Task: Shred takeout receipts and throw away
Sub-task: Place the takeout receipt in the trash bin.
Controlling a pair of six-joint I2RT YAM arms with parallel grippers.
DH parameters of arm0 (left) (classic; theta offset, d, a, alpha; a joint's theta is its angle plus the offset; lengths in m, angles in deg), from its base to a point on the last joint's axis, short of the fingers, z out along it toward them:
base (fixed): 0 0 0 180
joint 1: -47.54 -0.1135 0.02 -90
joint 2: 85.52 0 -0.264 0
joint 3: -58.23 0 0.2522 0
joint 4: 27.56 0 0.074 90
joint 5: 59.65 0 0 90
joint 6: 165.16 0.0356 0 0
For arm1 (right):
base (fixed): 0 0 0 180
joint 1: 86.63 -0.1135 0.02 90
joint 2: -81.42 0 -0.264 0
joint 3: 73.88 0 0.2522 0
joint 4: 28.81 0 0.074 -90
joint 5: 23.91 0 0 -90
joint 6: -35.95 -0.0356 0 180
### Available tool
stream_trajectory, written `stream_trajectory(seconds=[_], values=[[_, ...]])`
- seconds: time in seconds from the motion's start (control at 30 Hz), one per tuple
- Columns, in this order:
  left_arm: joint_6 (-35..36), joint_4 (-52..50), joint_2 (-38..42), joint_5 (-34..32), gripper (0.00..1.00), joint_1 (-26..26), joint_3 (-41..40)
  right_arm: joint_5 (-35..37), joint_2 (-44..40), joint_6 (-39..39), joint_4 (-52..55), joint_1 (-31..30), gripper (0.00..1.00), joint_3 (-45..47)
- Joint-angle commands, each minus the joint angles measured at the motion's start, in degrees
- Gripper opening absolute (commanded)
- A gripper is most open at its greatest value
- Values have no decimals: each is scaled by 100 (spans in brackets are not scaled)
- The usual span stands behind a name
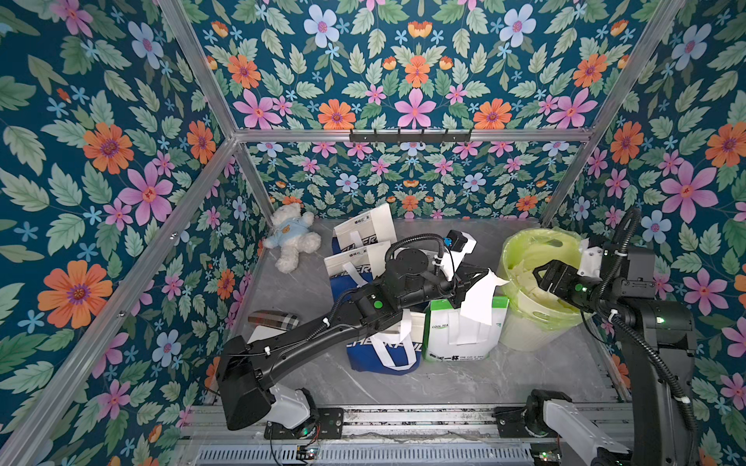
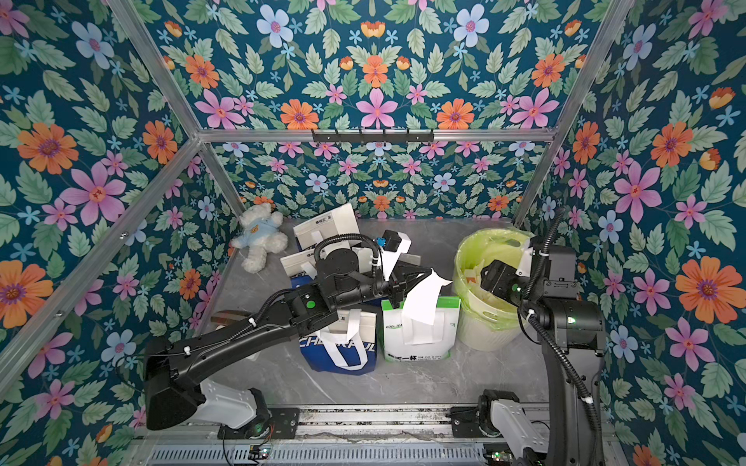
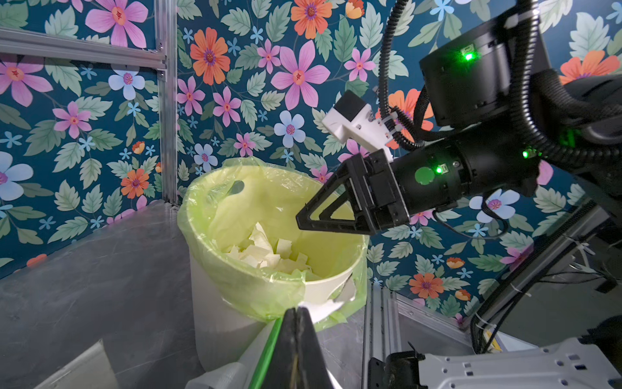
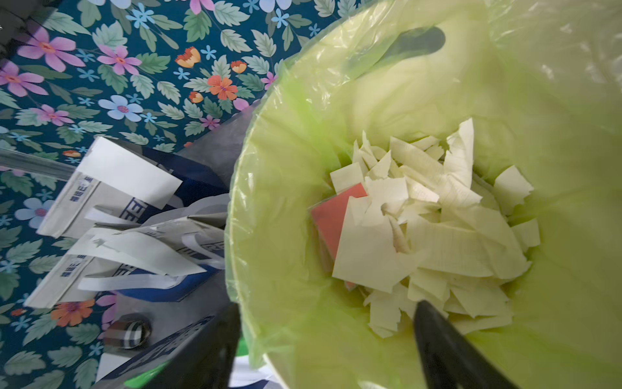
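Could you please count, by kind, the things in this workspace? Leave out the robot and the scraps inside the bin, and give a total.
Blue-and-white bags: 3
Green-and-white bag: 1
Bin: 1
Teddy bear: 1
Plaid roll: 1
White flat thing, partly hidden: 1
Receipt in the shut left pincer: 1
Total: 9

Teal floral wallpaper walls (image 1: 415, 60), aluminium frame bars (image 1: 282, 134), grey marbled tabletop (image 1: 444, 383).

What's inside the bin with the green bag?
Lots of torn white paper scraps lie piled in the bin. A reddish flat piece peeks out beneath them. Whatever lies deeper is covered.
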Motion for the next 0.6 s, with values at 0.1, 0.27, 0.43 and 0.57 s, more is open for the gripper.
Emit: stream_trajectory(seconds=[0.1, 0.27, 0.43, 0.57], values=[[135, 57, -20, 149, 0, 49, -20, -488, -17, -196, 92, 4, 88, -92], [164, 64, -54, 134, 0, 99, -14, -1271, -65, -40, -78, 2, 84, -94], [167, 88, -16, 105, 0, 111, -28, -2383, -511, -357, -915, 6, 69, 250], [132, 186, 55, 227, 0, 110, -118, -3865, -766, -463, -1777, 3, 62, 448]])
